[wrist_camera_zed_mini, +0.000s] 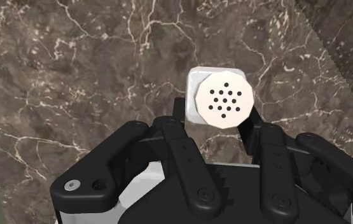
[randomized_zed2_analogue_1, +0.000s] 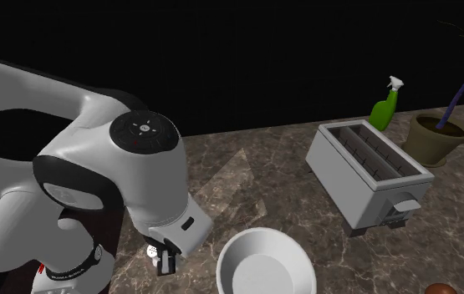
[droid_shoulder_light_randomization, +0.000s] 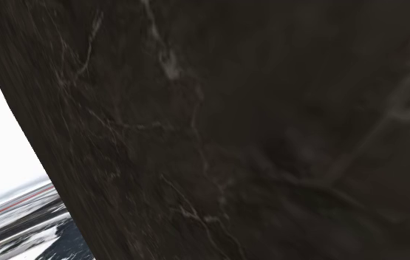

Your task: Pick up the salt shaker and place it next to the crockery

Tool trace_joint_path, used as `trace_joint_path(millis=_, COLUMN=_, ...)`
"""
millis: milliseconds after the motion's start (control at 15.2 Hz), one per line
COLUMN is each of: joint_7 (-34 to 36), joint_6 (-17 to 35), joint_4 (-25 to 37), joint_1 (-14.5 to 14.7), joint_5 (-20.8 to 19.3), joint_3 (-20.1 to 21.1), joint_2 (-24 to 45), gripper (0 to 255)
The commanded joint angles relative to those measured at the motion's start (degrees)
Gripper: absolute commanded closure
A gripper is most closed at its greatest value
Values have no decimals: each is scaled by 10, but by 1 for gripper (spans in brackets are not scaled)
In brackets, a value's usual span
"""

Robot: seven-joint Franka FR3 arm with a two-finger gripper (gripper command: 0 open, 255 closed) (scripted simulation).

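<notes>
Over the dark brown veined marble counter (randomized_zed2_analogue_1: 255,167), the white Franka arm (randomized_zed2_analogue_1: 113,167) is seen bent sharply, its wrist turned straight down just beside the round white bowl (randomized_zed2_analogue_1: 267,263). The small white salt shaker with a perforated top (wrist_camera_zed_mini: 222,98) is clasped between the fingers of the black gripper (wrist_camera_zed_mini: 217,114), near the bowl's rim.

Salt shaker (randomized_zed2_analogue_1: 151,250) mostly hidden behind arm (randomized_zed2_analogue_1: 150,179) just beside white bowl (randomized_zed2_analogue_1: 263,269); bowl cut by frame edge; brown thing (randomized_zed2_analogue_1: 443,289) past bowl cropped, unidentifiable.
</notes>
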Motion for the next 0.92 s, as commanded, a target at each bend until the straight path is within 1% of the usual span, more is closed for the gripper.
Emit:
trace_joint_path(millis=0, joint_7=-1, joint_6=18, joint_4=-13, joint_1=-1, joint_5=-2, joint_3=-3, joint_2=4, gripper=255)
trace_joint_path(millis=792, joint_7=-10, joint_6=132, joint_4=-75, joint_1=0, joint_5=-9, joint_3=-22, joint_2=57, gripper=255)
trace_joint_path(millis=858, joint_7=-10, joint_6=136, joint_4=-77, joint_1=0, joint_5=-9, joint_3=-22, joint_2=59, gripper=255)
